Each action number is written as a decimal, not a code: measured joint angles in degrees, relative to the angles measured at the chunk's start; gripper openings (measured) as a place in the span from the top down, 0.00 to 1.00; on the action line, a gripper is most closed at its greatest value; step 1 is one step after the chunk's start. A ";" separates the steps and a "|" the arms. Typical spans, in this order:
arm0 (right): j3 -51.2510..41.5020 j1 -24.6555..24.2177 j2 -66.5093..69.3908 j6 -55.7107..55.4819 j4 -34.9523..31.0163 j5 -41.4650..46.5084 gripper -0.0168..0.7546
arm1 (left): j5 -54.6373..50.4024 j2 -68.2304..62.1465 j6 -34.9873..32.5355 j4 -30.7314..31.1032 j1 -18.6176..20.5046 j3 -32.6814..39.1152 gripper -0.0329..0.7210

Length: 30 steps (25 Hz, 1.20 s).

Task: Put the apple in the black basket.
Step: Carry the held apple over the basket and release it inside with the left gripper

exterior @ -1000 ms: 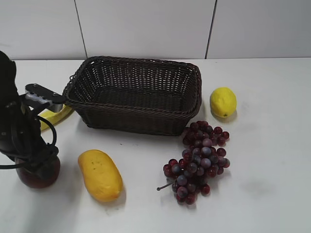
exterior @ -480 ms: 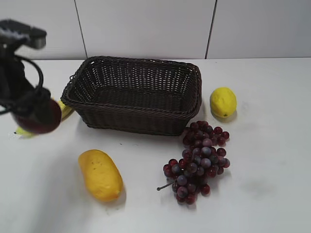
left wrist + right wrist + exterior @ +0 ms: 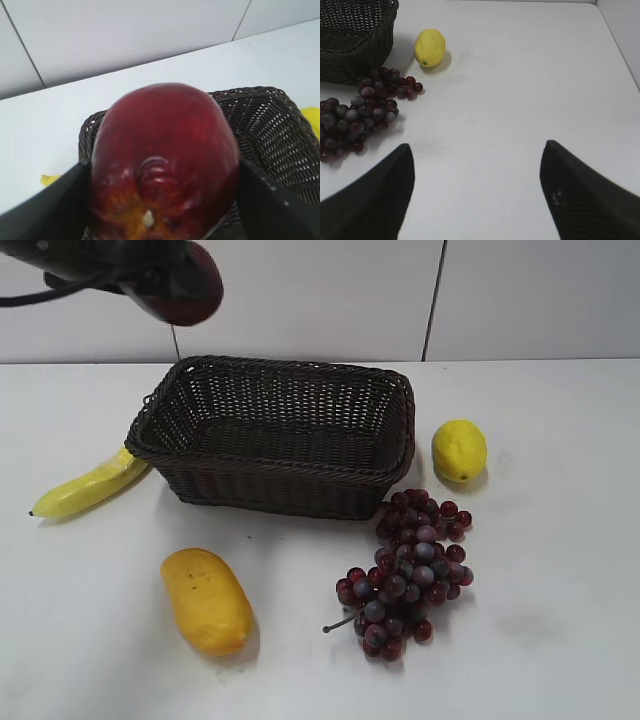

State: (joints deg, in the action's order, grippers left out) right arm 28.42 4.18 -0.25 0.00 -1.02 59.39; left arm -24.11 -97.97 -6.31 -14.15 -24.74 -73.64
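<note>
The dark red apple (image 3: 185,290) hangs high at the top left of the exterior view, above and behind the left end of the black basket (image 3: 270,475). My left gripper (image 3: 162,172) is shut on the apple (image 3: 165,155), which fills the left wrist view with the basket's rim (image 3: 265,115) behind it. My right gripper (image 3: 477,157) is open and empty over bare table; it does not show in the exterior view. The basket's corner (image 3: 355,40) shows at the top left of the right wrist view.
A lemon (image 3: 459,450) lies right of the basket. A bunch of dark red grapes (image 3: 410,570) lies in front of the basket's right end. A yellow mango (image 3: 206,600) lies at front left. A yellow banana (image 3: 90,485) lies by the basket's left side.
My left gripper has lifted the apple from the table at front left, up and to the right, to high above the basket's left end. The banana is now uncovered.
</note>
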 joint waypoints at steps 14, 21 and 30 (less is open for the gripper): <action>0.00 0.00 0.00 0.00 0.00 0.00 0.21 | -11.70 -19.57 0.00 3.72 -2.56 -16.28 0.12; 0.00 0.00 0.00 0.00 0.00 0.00 0.21 | -33.73 -29.22 0.00 5.56 -2.56 -36.53 0.12; 0.00 0.00 0.00 0.00 0.00 0.00 0.21 | -42.56 -36.52 0.00 7.33 -2.56 -44.53 0.12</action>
State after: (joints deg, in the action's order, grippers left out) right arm 28.42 4.18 -0.25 0.00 -1.02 59.39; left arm -66.68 -134.50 -6.31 -6.81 -27.30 -118.17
